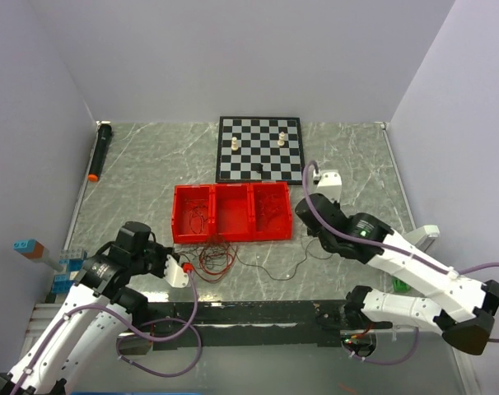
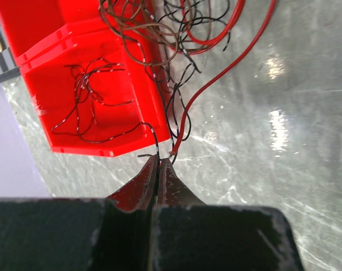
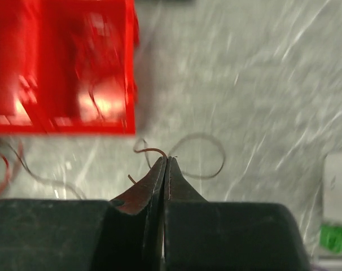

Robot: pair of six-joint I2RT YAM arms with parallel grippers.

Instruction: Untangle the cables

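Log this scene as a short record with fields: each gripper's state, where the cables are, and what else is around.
left gripper: shut, pinching wire ends of the cables
right gripper: shut on a thin brown wire, right of the tangle
cables: loose red and dark tangle just in front of the red bin
red bin: three compartments; a dark wire lies in the left-end one
behind the bin: chessboard with a few pieces
far left: black cylinder with orange tip

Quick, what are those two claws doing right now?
Left gripper: closed, pinching the red and dark cables.
Right gripper: closed, pinching a thin brown wire.
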